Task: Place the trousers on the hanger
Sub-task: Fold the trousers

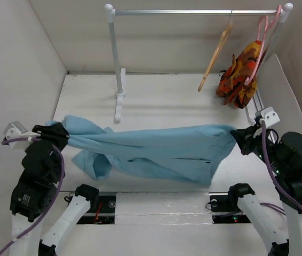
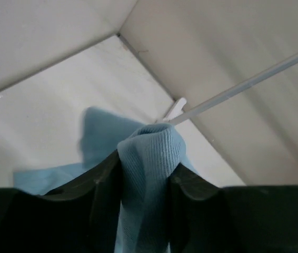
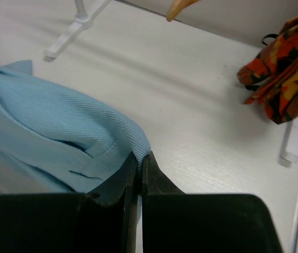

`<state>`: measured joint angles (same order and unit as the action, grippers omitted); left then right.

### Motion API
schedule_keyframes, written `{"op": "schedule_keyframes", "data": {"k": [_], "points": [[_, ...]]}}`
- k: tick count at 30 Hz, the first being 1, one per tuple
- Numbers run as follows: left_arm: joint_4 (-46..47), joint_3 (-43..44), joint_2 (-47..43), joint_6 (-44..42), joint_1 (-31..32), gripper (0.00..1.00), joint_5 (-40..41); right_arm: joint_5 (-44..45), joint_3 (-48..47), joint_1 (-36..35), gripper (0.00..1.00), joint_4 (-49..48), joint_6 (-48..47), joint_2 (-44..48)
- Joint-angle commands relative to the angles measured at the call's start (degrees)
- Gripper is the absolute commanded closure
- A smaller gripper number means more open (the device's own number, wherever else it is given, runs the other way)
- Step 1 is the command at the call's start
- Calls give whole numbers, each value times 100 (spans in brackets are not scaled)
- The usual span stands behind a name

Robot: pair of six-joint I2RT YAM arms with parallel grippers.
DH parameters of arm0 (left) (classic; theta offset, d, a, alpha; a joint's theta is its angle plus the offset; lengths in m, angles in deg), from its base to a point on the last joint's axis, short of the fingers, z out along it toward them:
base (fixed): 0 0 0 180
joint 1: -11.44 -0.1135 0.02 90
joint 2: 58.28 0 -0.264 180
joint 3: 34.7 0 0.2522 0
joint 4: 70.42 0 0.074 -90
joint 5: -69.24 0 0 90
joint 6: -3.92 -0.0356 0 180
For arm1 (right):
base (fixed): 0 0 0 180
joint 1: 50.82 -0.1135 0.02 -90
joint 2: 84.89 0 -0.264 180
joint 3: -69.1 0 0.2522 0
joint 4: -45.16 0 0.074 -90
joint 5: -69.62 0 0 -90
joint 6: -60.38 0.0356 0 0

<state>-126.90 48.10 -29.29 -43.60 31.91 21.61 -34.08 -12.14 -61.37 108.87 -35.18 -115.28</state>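
Left claw (image 2: 145, 176) clamps a bunched fold of the trousers (image 1: 156, 149); right claw (image 3: 140, 166) pinches their edge, nearly shut.

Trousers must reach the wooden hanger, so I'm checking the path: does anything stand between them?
Nothing visible does. Only table surface lies between the trousers and the hanger; the patterned garment hangs just right of it.

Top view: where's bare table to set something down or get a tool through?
Free: table between the rack foot and the patterned garment, behind the trousers; also the far-left corner beside the rack foot. Crowded: middle band, trousers stretched between left tool and right tool; far-right corner.
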Motion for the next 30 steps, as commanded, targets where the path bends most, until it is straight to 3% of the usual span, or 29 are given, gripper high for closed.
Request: {"op": "schedule_keyframes", "data": {"k": [1, 3, 4, 6, 8, 9, 13, 14, 15, 16, 17, 19, 20, 22, 23, 24, 25, 27, 28, 30], "points": [[44, -626, 106, 592, -52, 67, -173, 990, 163, 35, 100, 376, -270, -186], [332, -1346, 150, 884, -52, 56, -605, 1333, 750, 35, 100, -184, -270, -404], [500, -1584, 185, 920, -52, 38, -990, 1639, 928, 35, 100, -405, -270, -554], [850, -2112, 256, 1324, -52, 19, -1309, 2229, 1262, 210, 100, -1228, -279, -914], [1116, -2201, 414, 1176, -52, 11, -1582, 2153, 1465, 622, 100, -1810, -305, -1687], [1151, -2132, 519, 1062, -52, 11, -1574, 2004, 1510, 1146, 100, -2501, -288, -1959], [1091, -1780, 976, 639, -52, 12, -1241, 1598, 932, 2117, 100, -3122, 20, -3487], [1064, -1823, 1011, 595, -52, 10, -1179, 1467, 808, 2188, 91, -3149, 38, -3630], [1064, -1884, 1064, 569, -52, 8, -1135, 1414, 694, 2188, 55, -3010, -58, -3719], [1064, -1946, 1178, 525, -52, 6, -1074, 1161, 606, 2136, 41, -2913, -137, -3780], [1064, -2068, 1266, 533, -52, 4, -1090, 1011, 622, 2040, 31, -2817, -182, -3738], [1090, -2148, 1685, 629, -52, 1, -1265, 860, 893, 1707, 30, -2763, -331, -3484], [1038, -2088, 1854, 708, -52, 1, -1353, 668, 1086, 1583, 31, -2780, -358, -3273], [949, -2034, 2336, 797, -52, 1, -1720, 447, 1754, 1320, 49, -2833, -375, -2632], [932, -2034, 2469, 962, -121, 1, -1810, 177, 1974, 1031, 61, -2859, -393, -2395], [784, -2069, 2593, 1095, -235, 1, -1933, 17, 2394, 889, 93, -2938, -349, -1984], [818, -2165, 2724, 1148, -637, 1, -2482, -158, 2554, 722, 100, -2939, -340, -1814], [1115, -2674, 2708, 1210, -1235, 1, -3144, -607, 2775, 81, 100, -2965, -393, -1594], [1526, -3137, 2491, 1158, -1960, 1, -4191, -582, 2863, -443, 100, -2835, -419, -1558], [1818, -3535, 2419, 1140, -2633, 1, -4576, -328, 2855, -938, 97, -2651, -454, -1592]]}}
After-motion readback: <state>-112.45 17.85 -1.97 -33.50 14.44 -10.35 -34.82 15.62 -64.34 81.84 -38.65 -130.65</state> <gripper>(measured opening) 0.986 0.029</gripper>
